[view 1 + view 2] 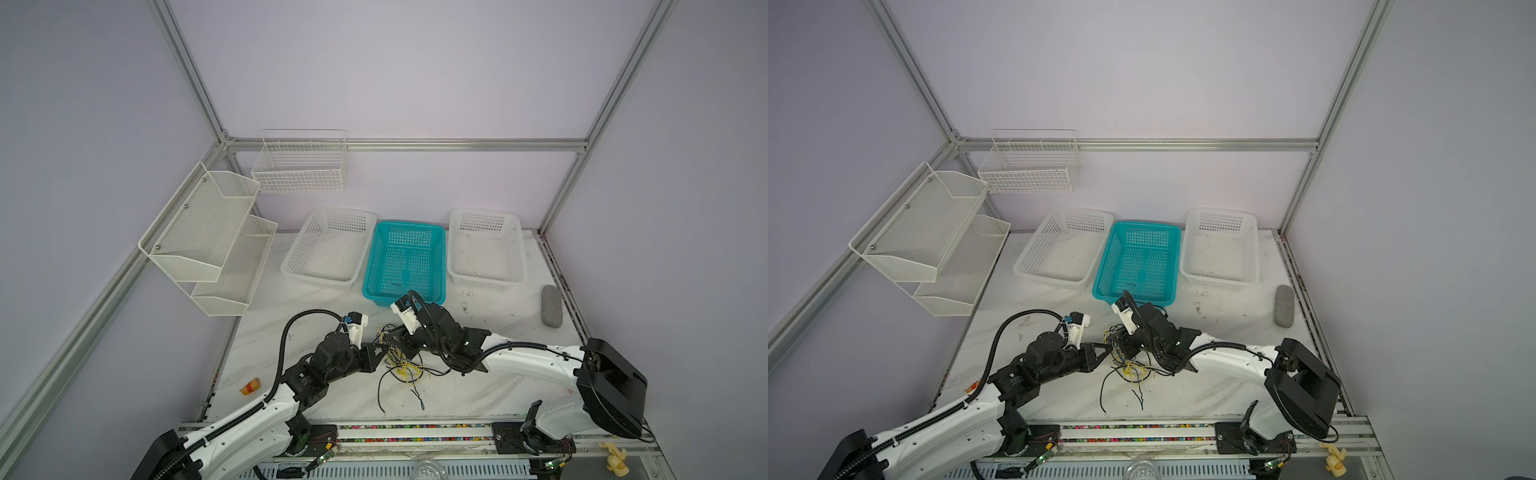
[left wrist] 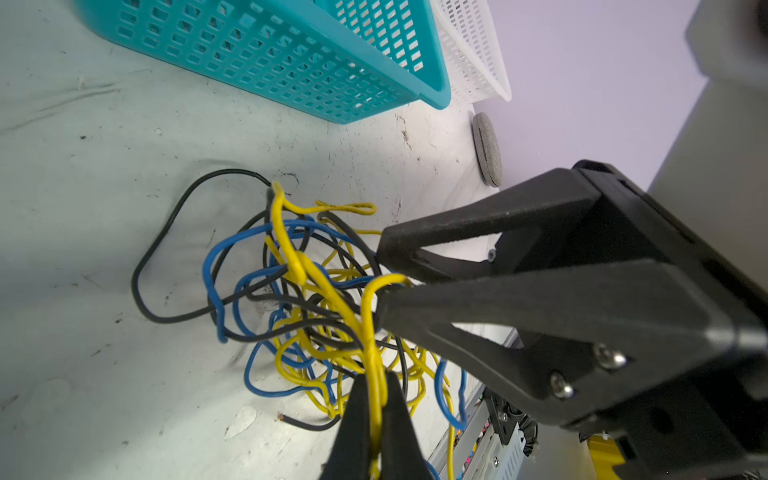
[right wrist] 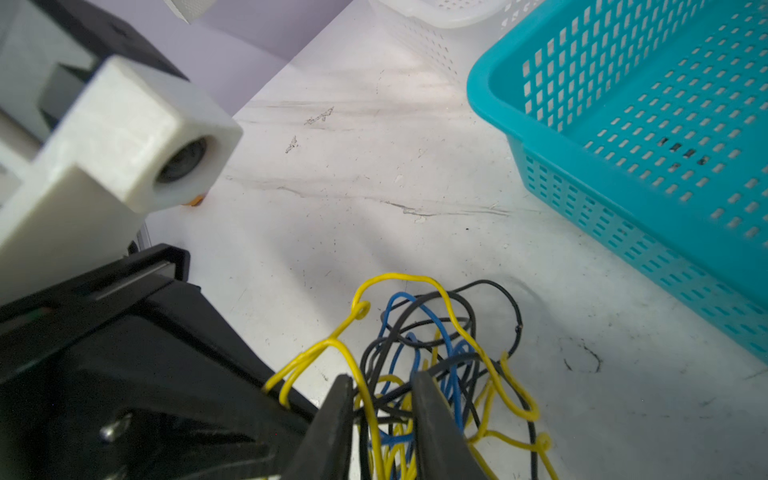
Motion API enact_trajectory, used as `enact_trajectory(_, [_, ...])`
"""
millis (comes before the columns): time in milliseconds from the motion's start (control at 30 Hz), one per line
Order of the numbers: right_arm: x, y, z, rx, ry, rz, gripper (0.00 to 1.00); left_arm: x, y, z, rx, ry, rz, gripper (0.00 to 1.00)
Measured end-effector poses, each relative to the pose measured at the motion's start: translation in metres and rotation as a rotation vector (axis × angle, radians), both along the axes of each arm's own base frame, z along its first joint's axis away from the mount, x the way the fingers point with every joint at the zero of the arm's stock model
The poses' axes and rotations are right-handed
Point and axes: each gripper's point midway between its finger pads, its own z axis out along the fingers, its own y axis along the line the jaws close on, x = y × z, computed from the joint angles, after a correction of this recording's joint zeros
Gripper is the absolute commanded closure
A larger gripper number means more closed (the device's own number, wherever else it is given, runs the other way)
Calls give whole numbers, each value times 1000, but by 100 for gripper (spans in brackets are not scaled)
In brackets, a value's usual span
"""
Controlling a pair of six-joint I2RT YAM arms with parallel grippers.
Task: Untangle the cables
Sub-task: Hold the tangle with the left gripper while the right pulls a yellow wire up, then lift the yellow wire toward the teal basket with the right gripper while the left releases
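Observation:
The cables (image 1: 402, 365) (image 1: 1130, 368) lie in one tangle of yellow, black and dark blue cords on the white table, between my two grippers. Part of the tangle is lifted off the table. My left gripper (image 2: 376, 374) (image 1: 380, 345) is shut on a yellow cable (image 2: 374, 332) at the tangle's left edge. My right gripper (image 3: 382, 380) (image 1: 395, 340) reaches into the tangle from the right. Its jaws stand apart, with several yellow, black and blue strands (image 3: 436, 353) running between them. In the left wrist view, a yellow loop (image 2: 388, 280) passes between the right gripper's fingers (image 2: 457, 224).
A teal basket (image 1: 409, 225) stands just behind the grippers, flanked by two white baskets (image 1: 340, 212) (image 1: 486, 212). A grey oblong pad (image 1: 552, 306) lies at the right edge. A small orange object (image 1: 250, 386) sits front left. Wire racks (image 1: 208, 232) hang on the left wall.

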Motion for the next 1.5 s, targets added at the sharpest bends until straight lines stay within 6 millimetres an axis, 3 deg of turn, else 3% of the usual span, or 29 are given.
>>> enact_trajectory(233, [0, 3, 0, 18, 0, 1, 100, 1, -1, 0, 0, -4, -7, 100])
enact_trajectory(333, [1, 4, 1, 20, -3, -1, 100, 2, -1, 0, -1, -7, -5, 98])
enact_trajectory(433, [1, 2, 8, 29, -18, -10, 100, 2, -1, 4, -6, -21, -7, 64])
enact_trajectory(500, [3, -1, 19, 43, -38, -24, 100, 2, -3, 8, -20, -36, -14, 46])
enact_trajectory(600, [3, -7, 44, 87, -80, -42, 100, 2, -5, 12, -33, -49, -25, 31])
enact_trajectory(733, [1, -11, 89, 175, -135, -44, 100, 3, -9, 17, -48, -67, -39, 24])
enact_trajectory(933, [-1, -10, 135, 277, -165, -42, 100, 5, -16, 16, -60, -68, -56, 23])
enact_trajectory(1200, [-5, -13, 150, 330, -139, -55, 100, 6, -23, 23, -98, -82, -70, 30])
enact_trajectory(1367, [-8, -19, 157, 367, -113, -73, 100, 6, -25, 15, -110, -74, -71, 55])
enact_trajectory(1500, [-10, -24, 163, 395, -99, -91, 100, 6, -24, 9, -113, -63, -64, 67])
